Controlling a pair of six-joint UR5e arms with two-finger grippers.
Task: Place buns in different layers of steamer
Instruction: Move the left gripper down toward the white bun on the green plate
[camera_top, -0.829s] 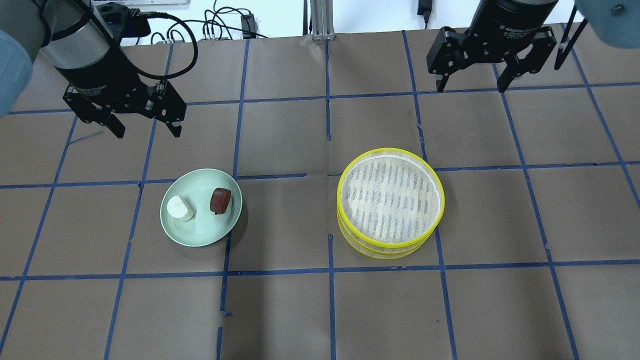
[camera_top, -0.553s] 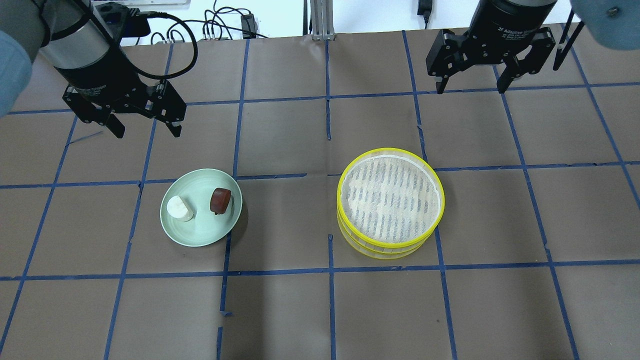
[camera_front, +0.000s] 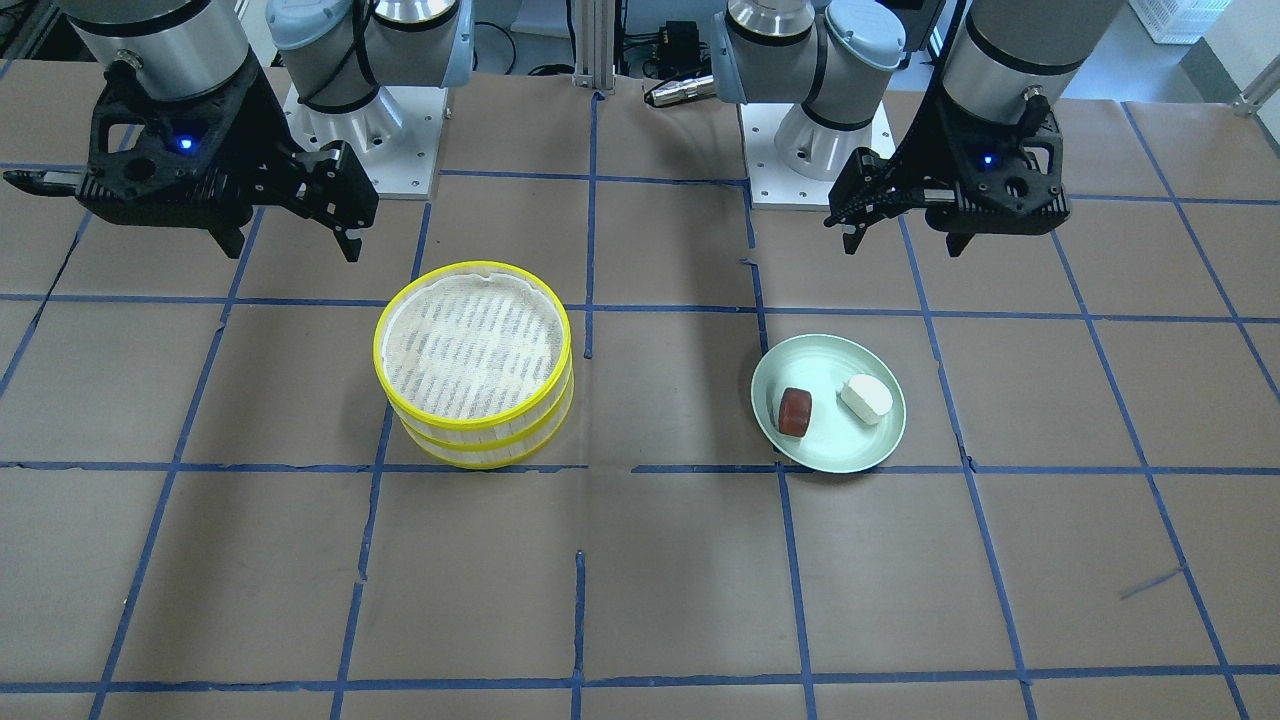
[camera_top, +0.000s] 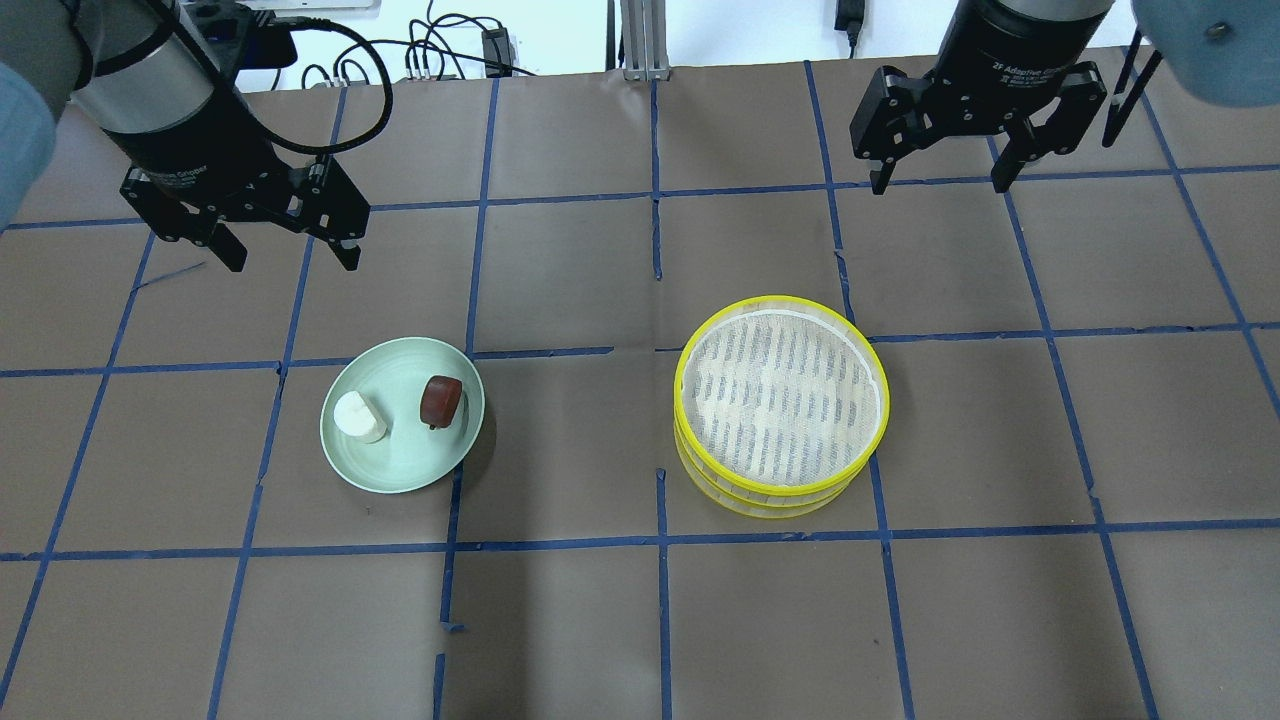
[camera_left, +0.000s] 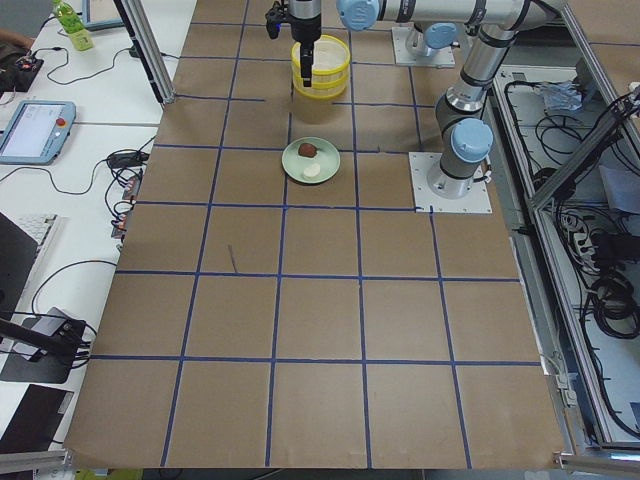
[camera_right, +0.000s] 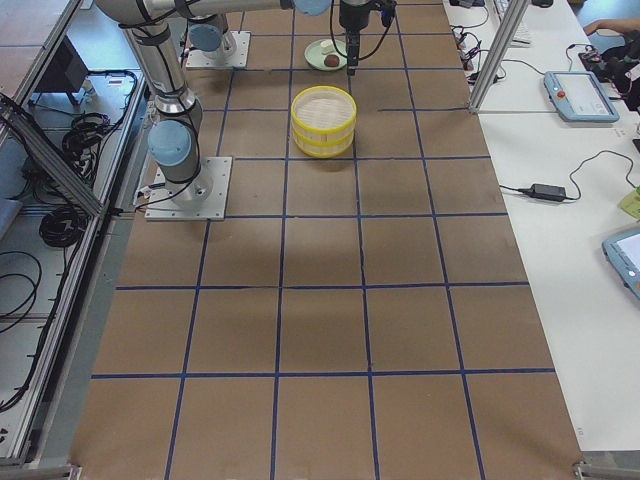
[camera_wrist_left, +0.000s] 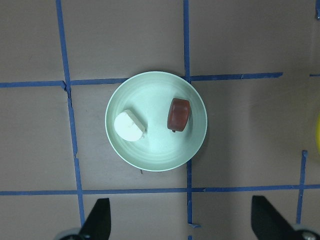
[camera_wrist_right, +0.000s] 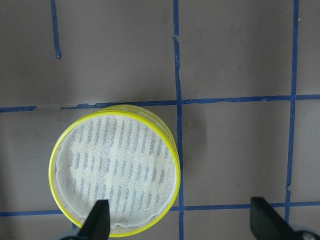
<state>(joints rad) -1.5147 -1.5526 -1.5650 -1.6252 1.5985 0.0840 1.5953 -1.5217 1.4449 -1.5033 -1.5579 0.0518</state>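
Plate (camera_top: 400, 470) holds white bun (camera_top: 359, 416) beside brown bun (camera_top: 441, 399), both well apart from spread left gripper (camera_top: 292, 258). Right gripper (camera_top: 938, 184), spread too, farther from plate, beyond steamer trays (camera_top: 679, 395).

The upper tray (camera_front: 470, 340) hides the floor of the lower tray (camera_front: 485, 448); only its wall shows at six o'clock. The left wrist view cuts the trays to a yellow sliver at three o'clock. Side views shrink the buns (camera_left: 309, 151) to specks.

Brown paper-covered table (camera_top: 560, 280) ruled into squares by blue tape (camera_top: 483, 205), pale green plate (camera_top: 400, 475) sitting across a tape line, black cables (camera_top: 440, 50) trailing beyond the far edge, teach pendant (camera_left: 35, 130) and green bottle (camera_left: 68, 15) on a white side bench (camera_left: 95, 95).
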